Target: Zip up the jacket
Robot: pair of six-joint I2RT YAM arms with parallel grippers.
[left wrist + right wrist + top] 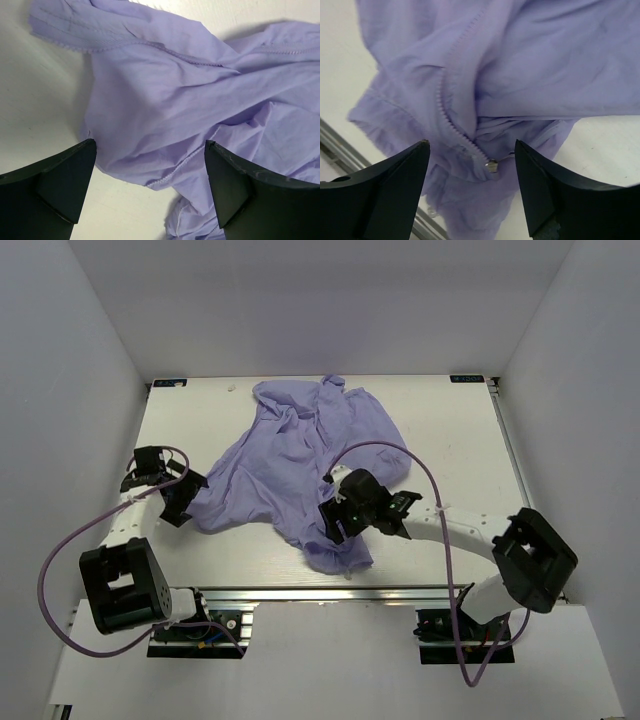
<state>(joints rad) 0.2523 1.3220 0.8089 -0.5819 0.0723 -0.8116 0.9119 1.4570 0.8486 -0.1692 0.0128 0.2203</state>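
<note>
The lavender jacket (300, 460) lies crumpled on the white table, from the far middle to the near edge. My right gripper (335, 523) is open above its near corner. In the right wrist view the zipper teeth (451, 122) run down to a small metal slider (492, 165) that lies between my open fingers, untouched. My left gripper (183, 502) is open at the jacket's left edge. In the left wrist view a hemmed fold of the jacket (170, 110) lies between and ahead of my fingers, nothing held.
The table's near metal rail (300, 592) runs just below the jacket's near corner and shows in the right wrist view (340, 145). White walls enclose the table on three sides. Purple cables (420, 470) loop from both arms.
</note>
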